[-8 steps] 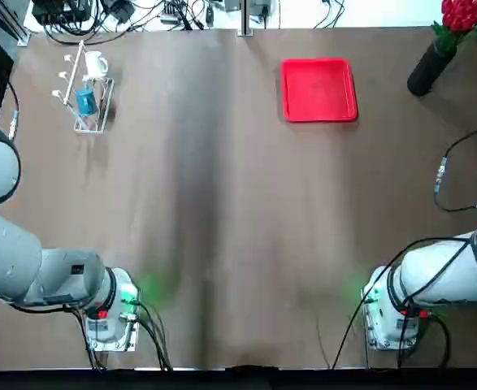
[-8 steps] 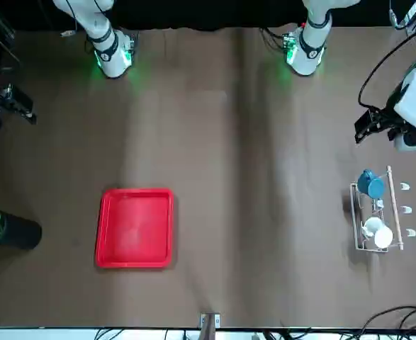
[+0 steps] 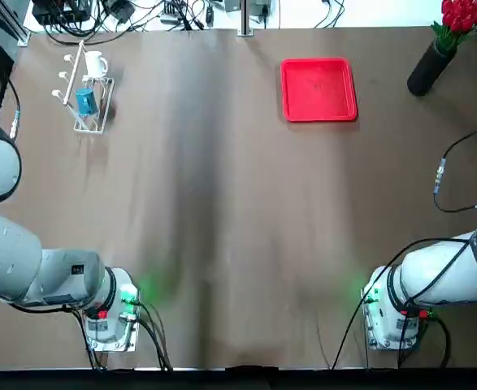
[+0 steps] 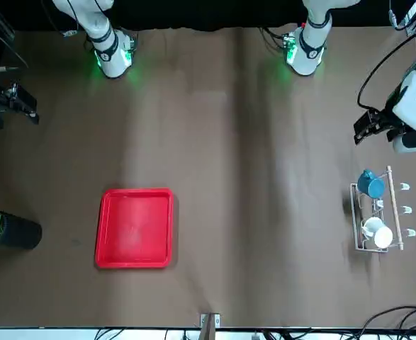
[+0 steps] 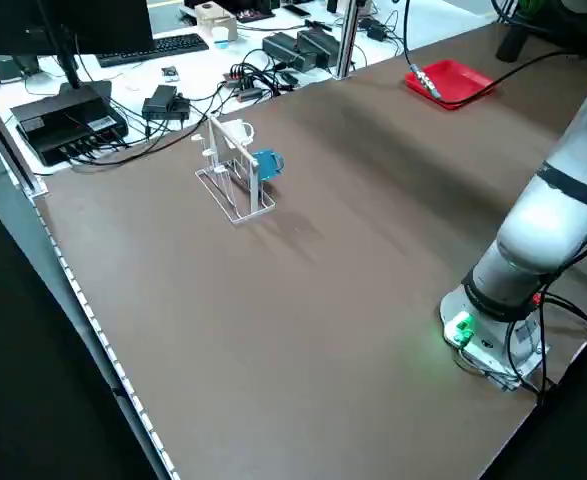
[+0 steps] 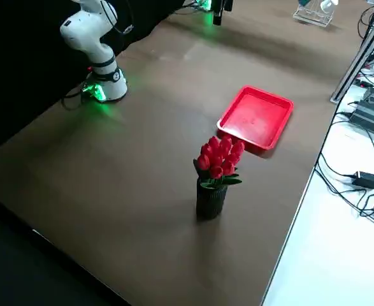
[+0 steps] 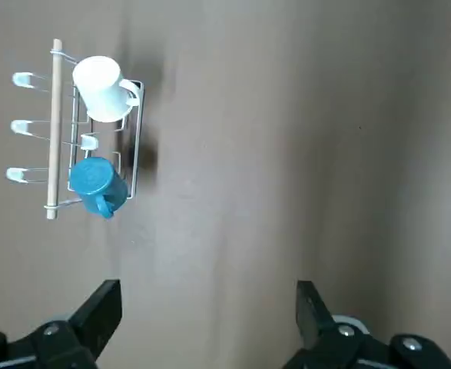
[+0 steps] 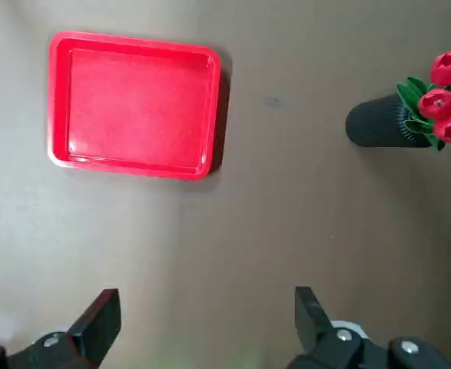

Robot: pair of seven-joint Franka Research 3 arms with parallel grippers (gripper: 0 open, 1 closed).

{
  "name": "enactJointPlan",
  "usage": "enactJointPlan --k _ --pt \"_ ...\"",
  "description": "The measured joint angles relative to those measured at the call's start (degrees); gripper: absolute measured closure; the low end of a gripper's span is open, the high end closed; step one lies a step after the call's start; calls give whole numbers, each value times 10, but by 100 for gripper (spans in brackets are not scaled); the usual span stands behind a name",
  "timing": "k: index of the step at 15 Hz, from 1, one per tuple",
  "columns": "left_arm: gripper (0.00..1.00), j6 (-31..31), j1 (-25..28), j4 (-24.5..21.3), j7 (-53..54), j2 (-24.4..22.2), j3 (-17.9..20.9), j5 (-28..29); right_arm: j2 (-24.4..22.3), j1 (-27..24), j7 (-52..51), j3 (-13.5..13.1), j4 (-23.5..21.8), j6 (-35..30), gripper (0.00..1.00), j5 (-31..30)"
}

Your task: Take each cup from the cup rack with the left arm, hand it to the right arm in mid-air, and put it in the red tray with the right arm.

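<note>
While the left gripper hangs at the near left with its fingers spread wide around nothing, the right gripper waits over on the right, just as wide and just as unladen. Out at the far left we've got the cup rack, carrying the blue mug on its nearer side and the white mug beyond (handles and all). Right of the rack, well apart, lies the red tray, and farther right stands a black vase of red flowers.

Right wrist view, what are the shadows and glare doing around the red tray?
Right wrist view: a dark shadow hugs one side of the red tray, with a small bright glint inside one corner; front view: only a thin, soft shadow edges the tray; top view: green light glows on the tabletop near both arms, and a dark, blurry streak runs down its middle.
</note>
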Motion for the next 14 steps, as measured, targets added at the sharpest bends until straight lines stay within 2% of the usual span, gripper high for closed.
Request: enactJointPlan --k 4,8,13,14 --pt "0 9 -3 0 0 42 0 0 0 -1 0 -19 0 2 0 23" --pt "0 34 34 -1 35 97 3 1 0 -2 -1 -33 1 2 0 37" --pt "0 44 88 -1 254 158 4 1 0 -1 -1 -32 1 2 0 38" --pt "0 51 100 0 332 179 4 1 0 -1 -1 -32 1 2 0 38"
